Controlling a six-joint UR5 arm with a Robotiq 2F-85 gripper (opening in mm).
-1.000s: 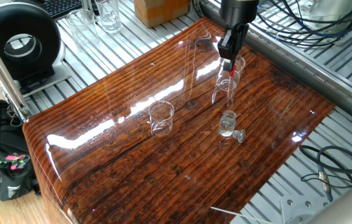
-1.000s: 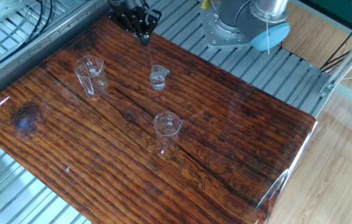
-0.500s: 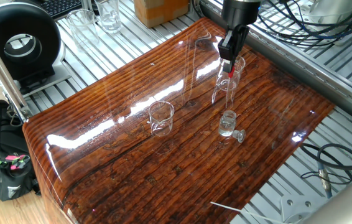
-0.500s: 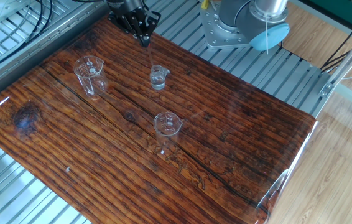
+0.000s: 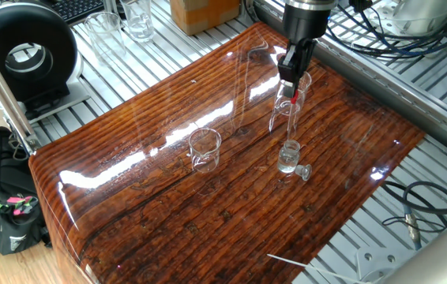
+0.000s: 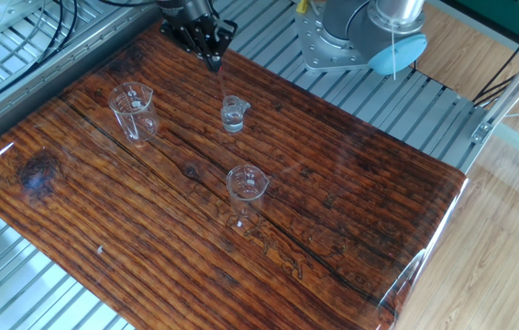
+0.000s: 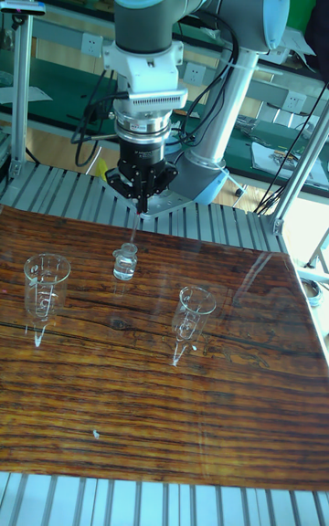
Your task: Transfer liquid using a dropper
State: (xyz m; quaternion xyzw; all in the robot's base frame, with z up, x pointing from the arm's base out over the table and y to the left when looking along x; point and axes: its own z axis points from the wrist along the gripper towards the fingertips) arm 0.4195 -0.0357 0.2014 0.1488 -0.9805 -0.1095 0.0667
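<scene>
My gripper [image 5: 291, 84] [image 6: 212, 61] [image 7: 140, 207] is shut on the red bulb of the dropper [image 5: 294, 94]. The dropper's slim clear tube [image 7: 135, 230] hangs straight down. Directly below it stands a small open bottle [image 5: 288, 156] [image 6: 233, 115] [image 7: 125, 264] holding a little clear liquid [image 6: 233, 120]. The tube's tip is at about the bottle's mouth; I cannot tell whether it is inside. The bottle's stopper [image 5: 304, 172] lies on the table beside it.
A tall clear glass vessel [image 5: 285, 118] [image 6: 133, 111] [image 7: 44, 281] stands to one side of the bottle and a second glass [image 5: 204, 149] [image 6: 247, 187] [image 7: 193, 309] to another. The wooden tabletop [image 5: 208, 213] sits on a slatted metal frame, with cables by the far edge.
The gripper with the dropper has shifted only very slightly over the bottle. The glassware has not moved.
</scene>
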